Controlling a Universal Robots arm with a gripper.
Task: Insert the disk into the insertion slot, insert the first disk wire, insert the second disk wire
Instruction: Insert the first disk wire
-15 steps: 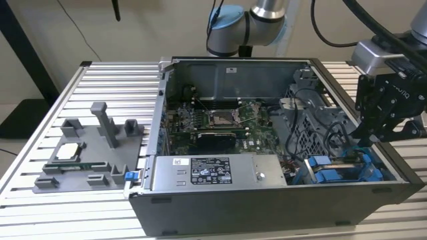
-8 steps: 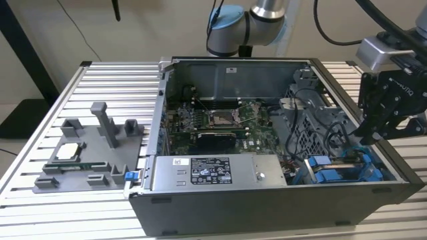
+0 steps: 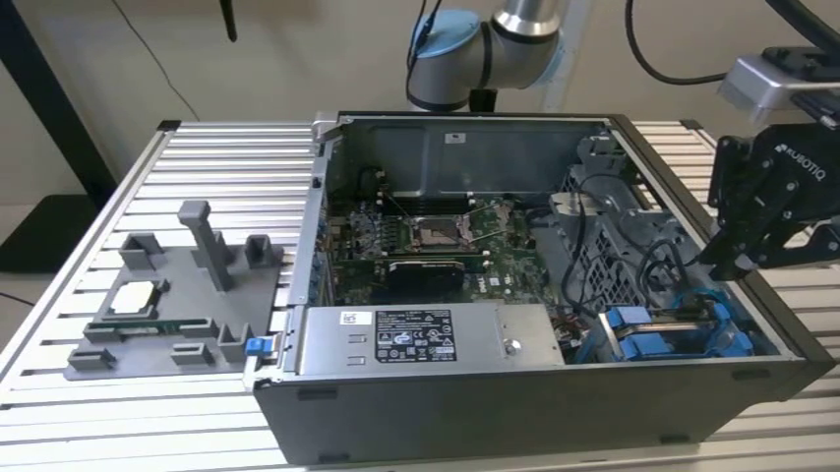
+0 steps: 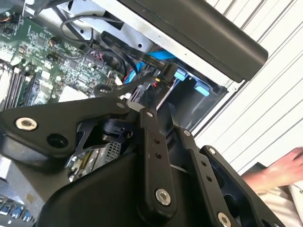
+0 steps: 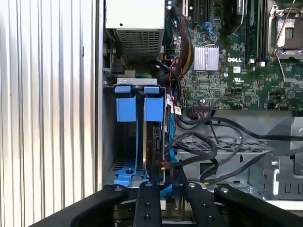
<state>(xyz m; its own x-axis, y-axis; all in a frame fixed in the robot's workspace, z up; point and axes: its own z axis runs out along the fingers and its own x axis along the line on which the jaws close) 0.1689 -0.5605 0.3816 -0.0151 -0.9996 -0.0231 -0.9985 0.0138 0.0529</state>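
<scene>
The slatted table (image 3: 197,167) carries the open case (image 3: 525,413), which lies on its side with its boards facing up. In the exterior view the gripper (image 3: 730,258) hangs at the case's 3 o'clock, just outside the side wall and above the corner that holds the slot (image 3: 663,339), which sits at about 4 o'clock within the case. Its linkage blocks only part of both wrist views, and it is open and grips nothing. In the first wrist view the disk (image 5: 154,146) stands on edge inside the slot, with blue rails on both sides and two blue tabs at its far end. From that I judge the disk step done and the work to be at the wires. Black wires (image 5: 227,124) loop across the grey cage just beside the disk. Some of them run down to the disk's near edge, close to the gripper. To do this step well, grip the plug by its body, not by the cable. Square it to the port on the disk's exposed edge, with its key the right way round. Push straight along the port's axis, since a tilted push would bind or bend the contacts. Come down in the gap between the case wall and the cage, and keep clear of the blue tabs and the loose loops, which could snag and drag the plug off line.
</scene>
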